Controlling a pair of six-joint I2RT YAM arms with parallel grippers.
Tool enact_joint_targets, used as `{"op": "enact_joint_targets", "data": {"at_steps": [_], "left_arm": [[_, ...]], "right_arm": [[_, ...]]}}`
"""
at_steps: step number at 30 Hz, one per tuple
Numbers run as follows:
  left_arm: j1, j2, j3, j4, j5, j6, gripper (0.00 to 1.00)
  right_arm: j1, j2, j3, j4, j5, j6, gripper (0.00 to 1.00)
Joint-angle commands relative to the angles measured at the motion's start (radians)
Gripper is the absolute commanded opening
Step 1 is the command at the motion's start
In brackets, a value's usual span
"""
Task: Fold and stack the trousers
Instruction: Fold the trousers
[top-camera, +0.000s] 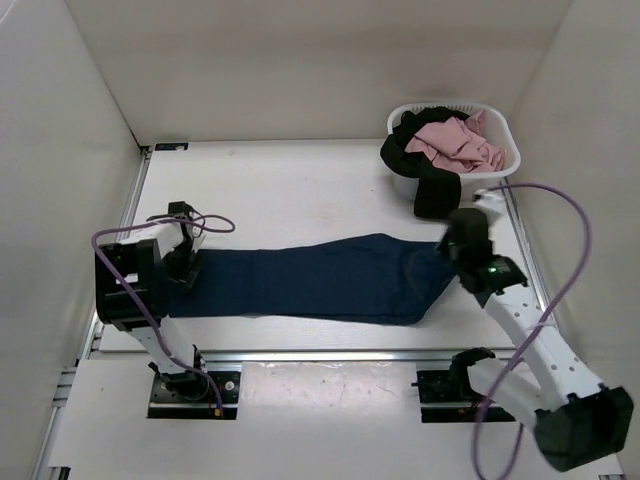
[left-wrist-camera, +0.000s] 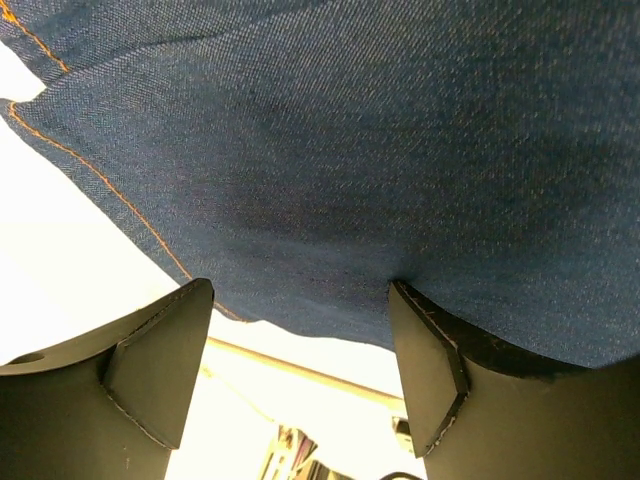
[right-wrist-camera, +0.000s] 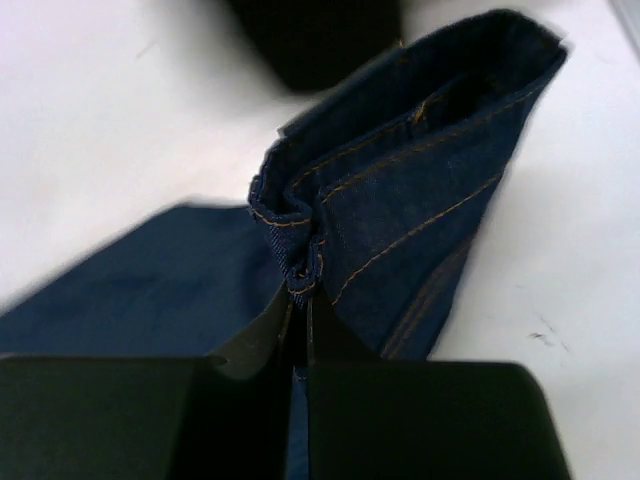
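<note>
The dark navy trousers (top-camera: 320, 280) lie stretched left to right across the white table, folded lengthwise. My left gripper (top-camera: 185, 263) sits at their left leg end. In the left wrist view it (left-wrist-camera: 300, 290) is open, its fingers (left-wrist-camera: 160, 350) spread wide at the denim's (left-wrist-camera: 350, 150) edge with orange stitching. My right gripper (top-camera: 448, 250) is at the waist end. In the right wrist view it (right-wrist-camera: 300, 300) is shut on a bunched fold of the denim (right-wrist-camera: 400, 200), which stands lifted off the table.
A white laundry basket (top-camera: 507, 135) stands at the back right with a pink garment (top-camera: 455, 145) in it and a black garment (top-camera: 430, 190) hanging over its front. White walls enclose the table on three sides. A metal rail (top-camera: 320, 355) runs along the near edge.
</note>
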Motion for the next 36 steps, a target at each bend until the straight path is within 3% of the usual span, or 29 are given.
{"op": "enact_joint_targets", "data": {"at_steps": [1,3,4,7,12,20,26,32,36], "left_arm": [[-0.026,0.054,0.037,0.006,-0.014,-0.062,0.82],[-0.049,0.063,0.049,-0.004,-0.024,-0.082,0.82],[-0.049,0.087,0.058,-0.013,-0.035,-0.082,0.82],[-0.058,0.112,0.058,-0.014,-0.069,-0.082,0.82],[-0.058,0.133,0.067,-0.014,-0.112,-0.082,0.82],[-0.058,0.152,0.077,-0.014,-0.161,-0.091,0.83],[-0.058,0.152,0.077,-0.023,-0.17,-0.091,0.83],[-0.058,0.172,0.095,-0.023,-0.17,-0.1,0.83],[-0.058,0.181,0.104,-0.023,-0.17,-0.1,0.83]], "right_arm": [[0.372,0.034,0.071,-0.041,0.176,-0.074,0.0],[0.527,0.129,0.111,-0.014,0.223,-0.074,0.0],[0.671,0.172,0.167,-0.003,0.251,-0.074,0.0],[0.875,0.376,0.334,-0.018,0.372,-0.062,0.0],[1.051,0.625,0.539,-0.095,0.516,0.126,0.0],[1.073,0.873,0.643,0.037,0.397,0.138,0.0],[1.091,1.022,0.876,0.043,0.423,0.081,0.0],[1.091,1.117,0.955,0.01,0.348,0.108,0.0],[1.08,1.171,0.897,0.074,0.273,0.081,0.0]]}}
